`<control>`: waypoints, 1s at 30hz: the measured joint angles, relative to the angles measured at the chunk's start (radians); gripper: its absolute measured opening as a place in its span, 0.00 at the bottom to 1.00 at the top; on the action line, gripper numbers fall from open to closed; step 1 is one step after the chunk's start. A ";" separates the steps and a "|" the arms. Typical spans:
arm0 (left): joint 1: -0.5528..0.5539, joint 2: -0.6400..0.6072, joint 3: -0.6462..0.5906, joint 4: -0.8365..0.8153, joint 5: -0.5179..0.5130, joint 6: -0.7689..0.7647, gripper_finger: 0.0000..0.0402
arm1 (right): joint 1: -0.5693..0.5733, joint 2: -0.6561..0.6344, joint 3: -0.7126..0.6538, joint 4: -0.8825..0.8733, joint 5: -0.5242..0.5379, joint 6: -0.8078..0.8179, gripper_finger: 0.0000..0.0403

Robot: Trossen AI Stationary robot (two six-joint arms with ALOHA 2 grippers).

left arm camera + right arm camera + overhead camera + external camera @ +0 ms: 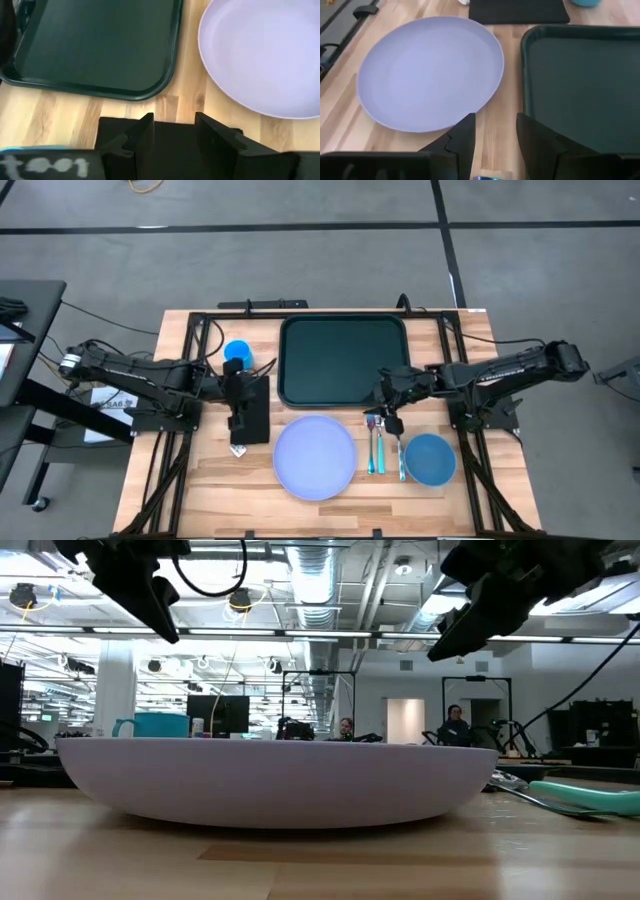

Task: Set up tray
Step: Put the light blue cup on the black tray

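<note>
A light wooden table (210, 480) carried everything, seen from straight above. The large dark green rectangular plastic tray (343, 361) with rounded corners and a raised rim lay empty at the middle of the table's far edge. Just nearer than it, toward the near edge, sat a round pale lavender plate (315, 457), close to the tray but not touching it. A small bright blue cup (238, 353) stood beside the tray, toward the table's left edge. A narrow flat black rectangle (252, 412) lay left of the plate. A round blue bowl (430, 458) sat near the table's right edge, and between it and the plate lay teal-handled cutlery (376, 448) side by side.

The left gripper (237, 423) hung over the black rectangle, left of the plate. In its wrist view its two dark fingers (145, 137) stood parted with a clear gap between them and nothing in it, the tray's near corner and the plate's rim ahead.

The right gripper (390, 417) hung over the upper ends of the cutlery, just off the tray's near right corner. Its fingers (462, 140) were likewise parted and held nothing, with bare wood showing in the gap.

In the low view the plate filled the foreground, both arms hung above it, and people stood far off in the room behind.
</note>
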 joint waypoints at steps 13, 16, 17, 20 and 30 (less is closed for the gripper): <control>0.103 0.003 0.027 -0.221 -0.144 -0.182 0.33 | -0.004 0.007 0.026 0.000 0.000 0.000 0.33; 0.165 0.003 0.055 -0.274 -0.171 -0.218 0.33 | -0.004 0.007 0.026 -0.001 0.000 0.000 0.33; 0.186 0.003 0.063 -0.278 -0.174 -0.220 0.33 | -0.004 0.007 0.026 -0.001 0.001 0.000 0.33; 0.252 0.003 0.083 -0.276 -0.165 -0.198 0.33 | -0.004 0.007 0.026 0.000 0.017 0.000 0.33; 0.429 0.098 0.118 -0.300 0.016 0.110 0.33 | -0.004 0.007 0.026 -0.005 0.019 0.000 0.33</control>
